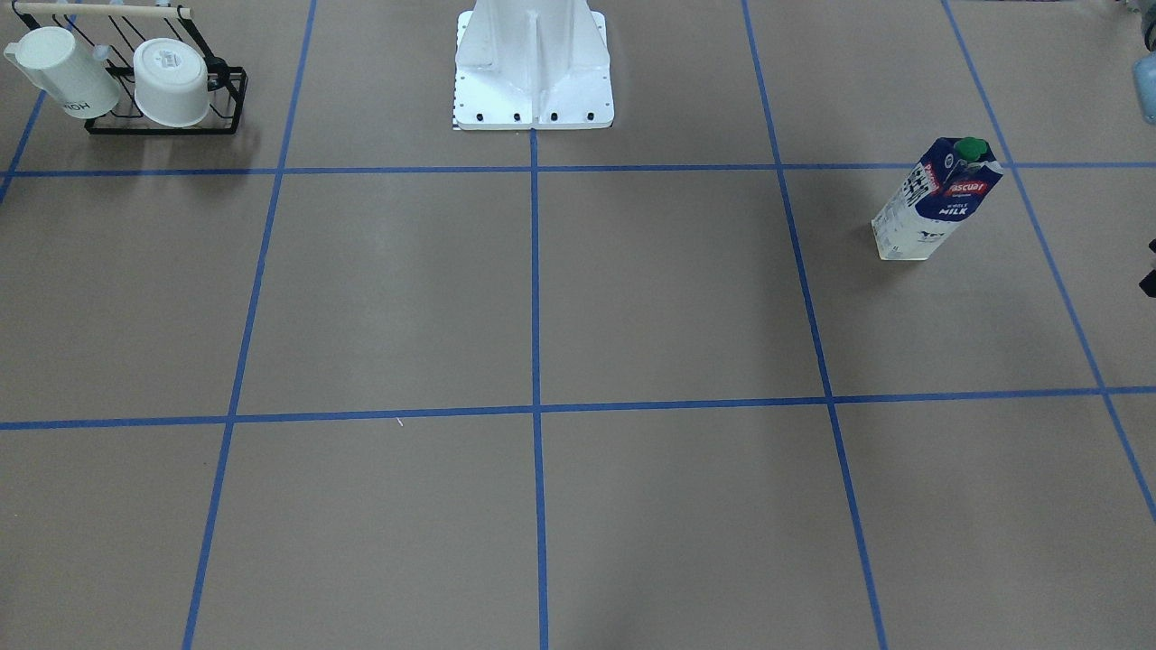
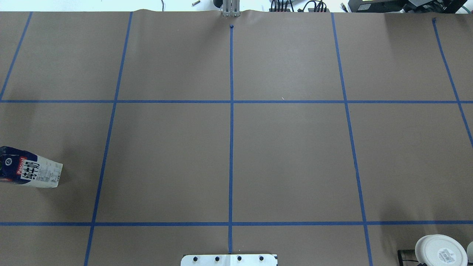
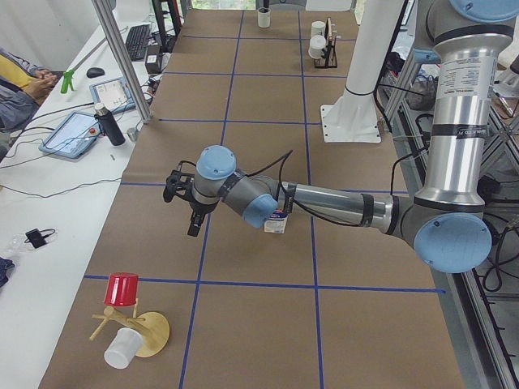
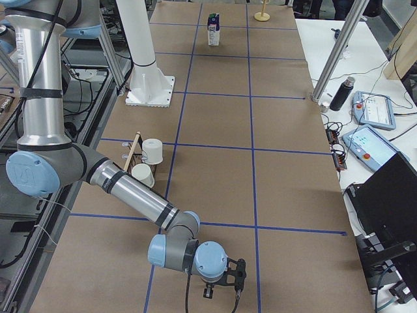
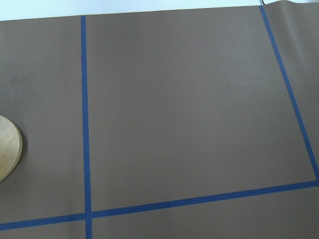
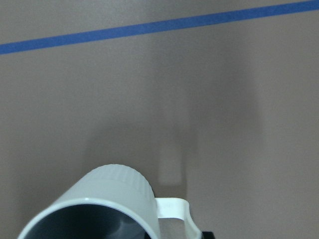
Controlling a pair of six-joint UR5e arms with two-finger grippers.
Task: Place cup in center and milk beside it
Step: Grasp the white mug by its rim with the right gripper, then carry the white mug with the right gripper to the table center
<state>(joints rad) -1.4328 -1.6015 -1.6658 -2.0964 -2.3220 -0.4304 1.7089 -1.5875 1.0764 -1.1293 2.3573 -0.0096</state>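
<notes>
Cup [image 6: 114, 199] close by right pincer [image 4: 223, 290]

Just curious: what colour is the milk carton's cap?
The cap is green, clearest in the front-facing view.

Tall dark-blue-and-white milk carton [image 1: 939, 200] stood on brown paper-covered table [image 1: 677, 289], robot's left side. Lettered cream mug [image 1: 63, 72] and sticker-based white mug [image 1: 172, 83] held in black wire rack [image 1: 181, 129], way over on right. White robot pedestal [image 1: 533, 63] set between, back edge.

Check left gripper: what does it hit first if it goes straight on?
Likely bare table: the left gripper points forward and down at paper inside the tape lines, wooden disc off to one side.
</notes>
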